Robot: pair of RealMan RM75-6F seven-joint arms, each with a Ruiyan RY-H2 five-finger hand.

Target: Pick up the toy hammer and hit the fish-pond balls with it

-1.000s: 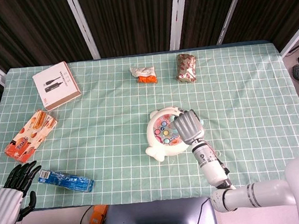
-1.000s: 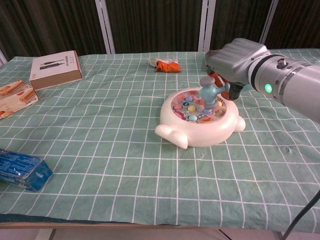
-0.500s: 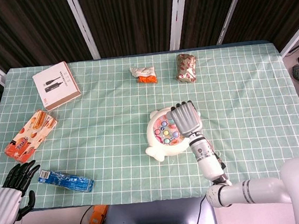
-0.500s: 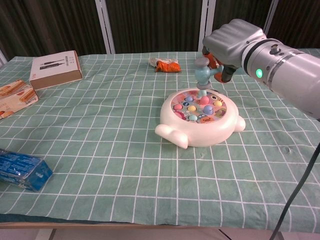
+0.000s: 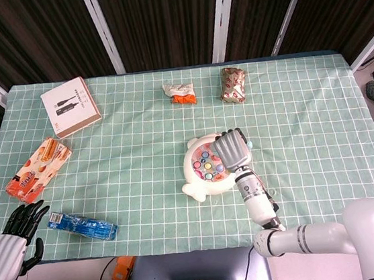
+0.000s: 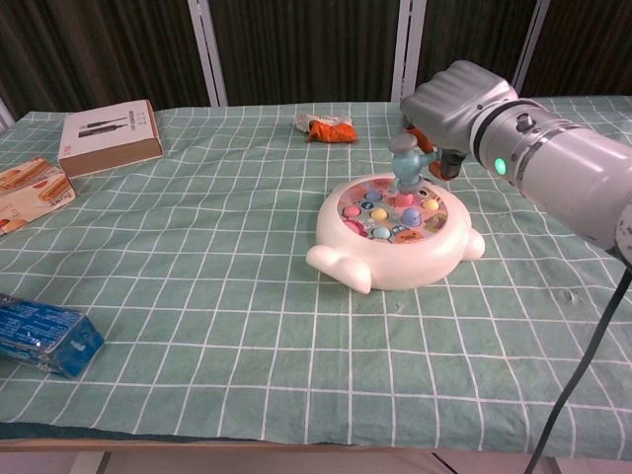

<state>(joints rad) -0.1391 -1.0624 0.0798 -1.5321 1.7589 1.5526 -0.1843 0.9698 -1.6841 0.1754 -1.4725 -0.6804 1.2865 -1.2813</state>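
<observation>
Chest view shows right hand (image 6: 454, 104) gripping toy hammer (image 6: 405, 163), its blue head just above the fish-pond balls (image 6: 393, 209); from the head view the hand (image 5: 231, 150) hides the hammer almost entirely. Left hand (image 5: 12, 239), seen only overhead, hangs off the desk (image 5: 141, 152) edge, fingers spread, beside a blue packet (image 5: 82, 225). Snack packs (image 6: 326, 127) lie behind the pond toy (image 6: 395, 247).

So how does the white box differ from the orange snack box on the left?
The white box is plain white with a small product picture and lies farther back; the orange snack box is longer, narrower and brightly printed, nearer the front edge. Both lie flat on the green checked cloth, untouched by either hand.
</observation>
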